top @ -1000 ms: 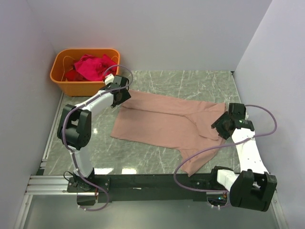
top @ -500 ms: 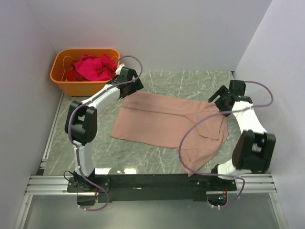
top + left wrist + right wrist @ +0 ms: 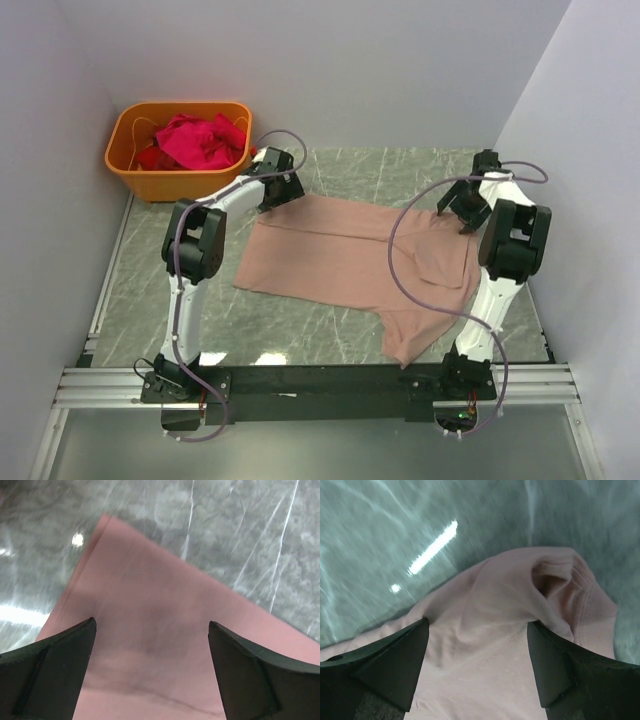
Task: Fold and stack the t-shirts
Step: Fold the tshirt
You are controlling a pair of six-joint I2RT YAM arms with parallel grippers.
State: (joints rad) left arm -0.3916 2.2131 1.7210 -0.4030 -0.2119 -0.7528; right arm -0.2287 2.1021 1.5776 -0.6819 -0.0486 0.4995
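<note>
1. At the far left corner stands an orange tub (image 3: 128, 172). It holds a crumpled heap of magenta-red t-shirts (image 3: 200, 140).
2. The left gripper (image 3: 151, 623) reaches out over the far left corner of the cloth. Its two fingers are spread wide with nothing pinched between them. Flat pink fabric lies under the gap and the bare corner of the cloth shows just beyond. Whether the fingertips touch the cloth cannot be told.
3. A pink-tan t-shirt (image 3: 340, 255) lies spread across the middle of the grey-green marbled desk (image 3: 400, 170), mostly flat. It is close to the tub. One flap runs toward the near edge on the right side. No print shows on the upward face.
4. The right gripper (image 3: 477, 623) is over the shirt's far right corner, its fingers also spread apart and gripping nothing. Between and beyond them the cloth is bunched into a raised fold with a ribbed hem. Contact with the fabric cannot be judged.
</note>
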